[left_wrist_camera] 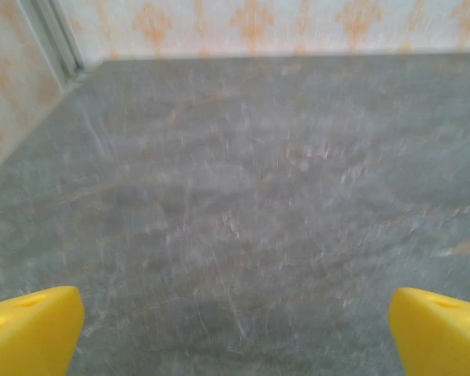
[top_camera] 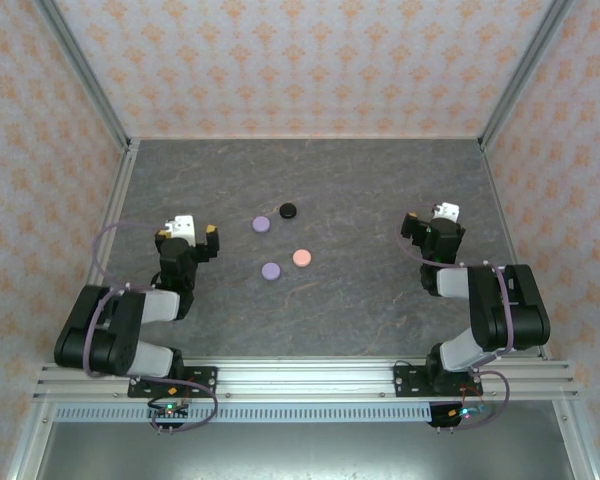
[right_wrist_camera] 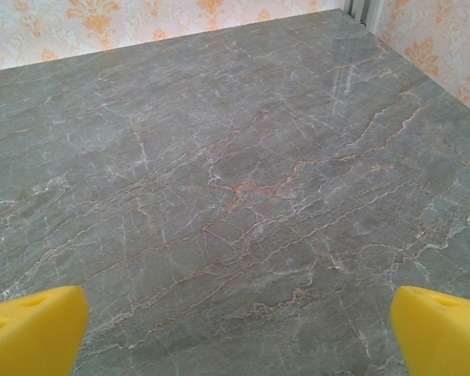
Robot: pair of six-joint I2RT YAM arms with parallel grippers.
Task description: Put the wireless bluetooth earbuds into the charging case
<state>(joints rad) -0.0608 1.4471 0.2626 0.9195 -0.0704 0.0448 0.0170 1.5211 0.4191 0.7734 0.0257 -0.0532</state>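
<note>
Four closed discs sit mid-table [top_camera: 380, 300], between the arms. The black case [top_camera: 288, 210] is farthest, with the lavender case [top_camera: 261, 224] just left of it. The pink case [top_camera: 301, 257] and second lavender case [top_camera: 270, 270] lie nearer. Earbuds are too small to make out.

Cases are probably light, hard and slick, and apt to skid; pinch across the rim.

Left claw [left_wrist_camera: 235, 329] and right claw [right_wrist_camera: 235, 329] are both spread wide and hold nothing, well apart from the cases.

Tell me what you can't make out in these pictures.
1. Round cases: top view, too small to tell open or shut, or whether earbuds sit inside.
2. Table grain: left wrist view, blurred.
3. Left gripper and right gripper fingers: wrist views, cut off by bottom edge.
</note>
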